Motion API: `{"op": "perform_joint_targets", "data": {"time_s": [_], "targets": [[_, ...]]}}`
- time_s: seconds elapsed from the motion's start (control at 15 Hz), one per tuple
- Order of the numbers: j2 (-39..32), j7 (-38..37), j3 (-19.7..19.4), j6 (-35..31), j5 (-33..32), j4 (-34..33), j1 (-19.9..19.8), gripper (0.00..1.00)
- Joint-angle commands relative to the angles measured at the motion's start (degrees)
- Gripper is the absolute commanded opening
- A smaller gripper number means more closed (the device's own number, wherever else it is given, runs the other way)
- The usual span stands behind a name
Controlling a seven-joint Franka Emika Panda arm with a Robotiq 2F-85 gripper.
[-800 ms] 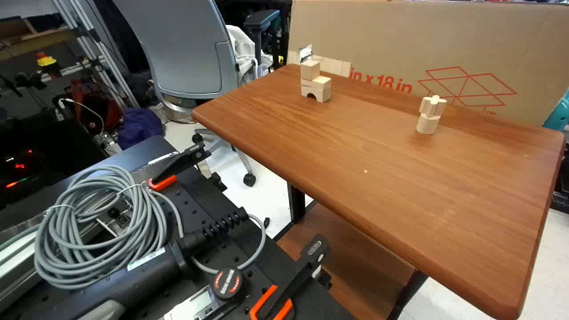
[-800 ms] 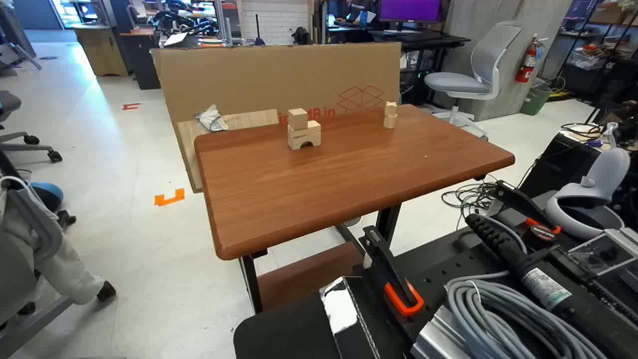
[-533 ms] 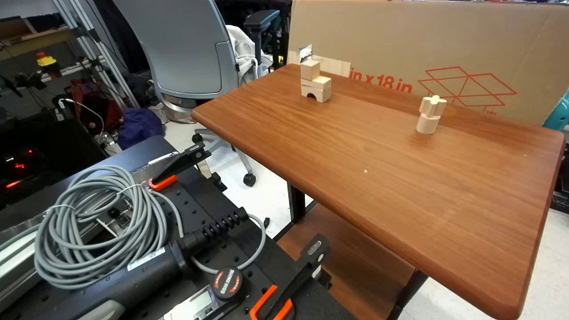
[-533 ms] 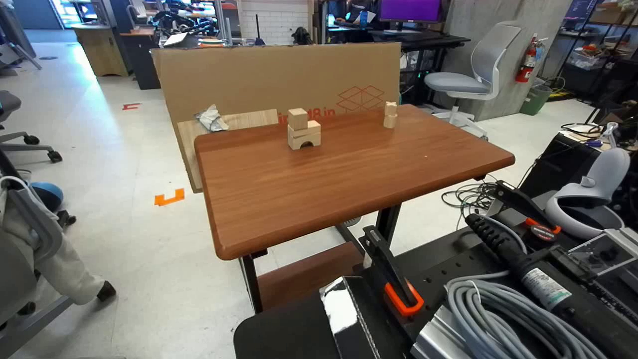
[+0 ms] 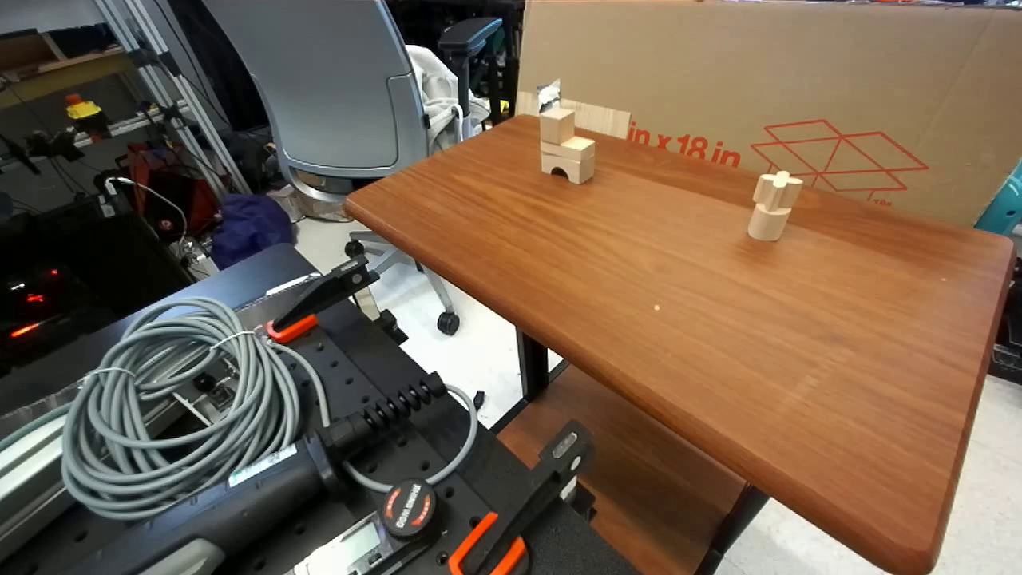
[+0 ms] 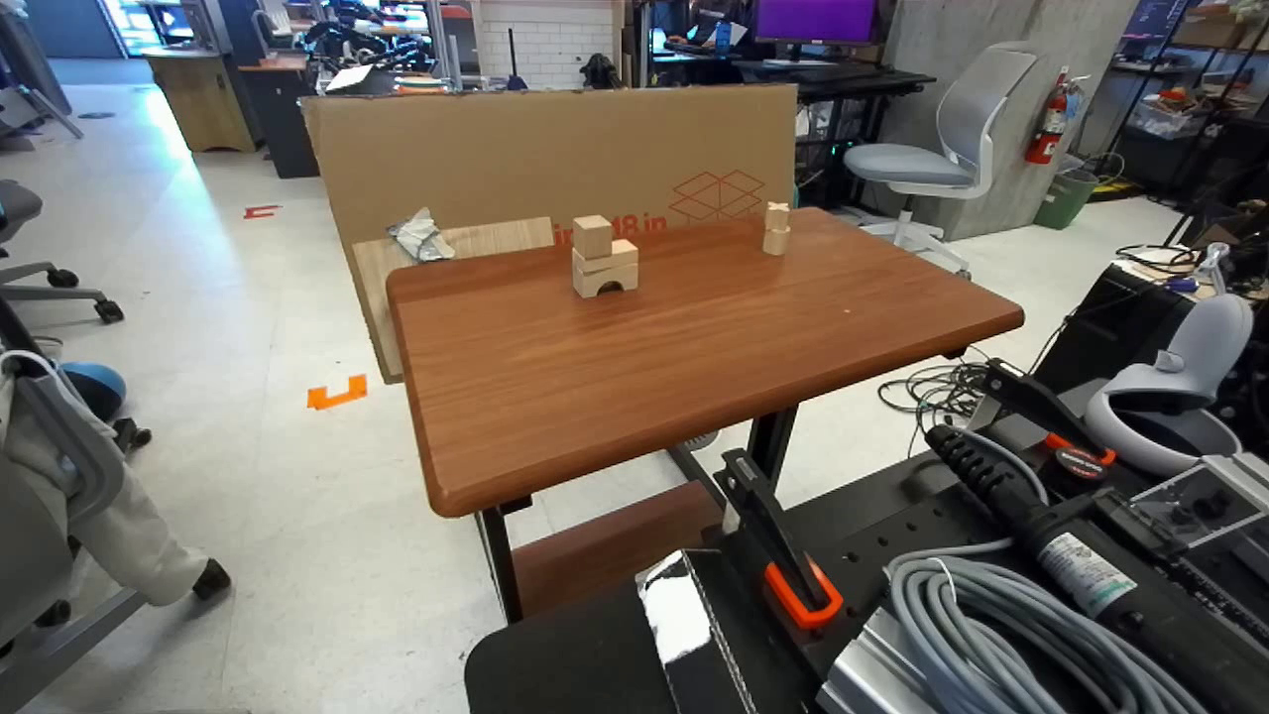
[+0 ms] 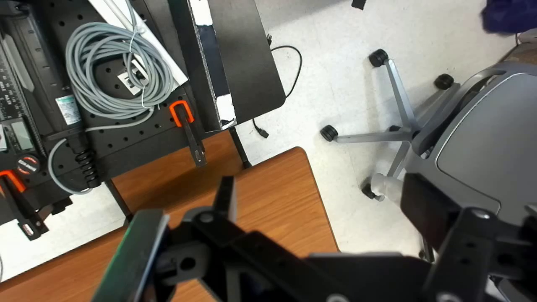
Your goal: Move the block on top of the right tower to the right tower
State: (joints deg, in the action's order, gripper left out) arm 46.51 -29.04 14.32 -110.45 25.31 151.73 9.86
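With the gripper spread and empty, I reckoned a square, gentle pinch would suit the block atop the arched stack near the far edge of the counter.

cardboard panel | red print | "in x 18 in"

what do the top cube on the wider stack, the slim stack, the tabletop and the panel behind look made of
Top cube and slim stack: probably bare, matte wood, going by their pale tan colour without shine.
Tabletop: wood-look, smooth, reddish brown with streaky grain; solid wood, veneer or laminate can't be told.
Panel: most likely cardboard, plain brown and matte, with red printing.
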Motion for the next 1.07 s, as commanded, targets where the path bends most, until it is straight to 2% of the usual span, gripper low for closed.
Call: {"op": "perform_joint_targets", "data": {"time_s": [0.0, 0.27, 0.67, 0.8, 1.0], "targets": [[0.1, 0.4, 0.6, 0.4, 0.4, -0.2, -0.8, 1.00], [-2.6, 0.9, 0.2, -1.6, 1.4, -0.8, -1.2, 1.00], [-15.3, 7.0, -1.1, -17.4, -0.9, -4.1, -2.9, 1.00], [-21.1, 11.4, -1.8, -21.0, -3.4, -6.0, -2.9, 1.00], [-29.6, 13.9, -1.9, -21.5, -12.0, -10.3, -4.8, 1.00]]}}
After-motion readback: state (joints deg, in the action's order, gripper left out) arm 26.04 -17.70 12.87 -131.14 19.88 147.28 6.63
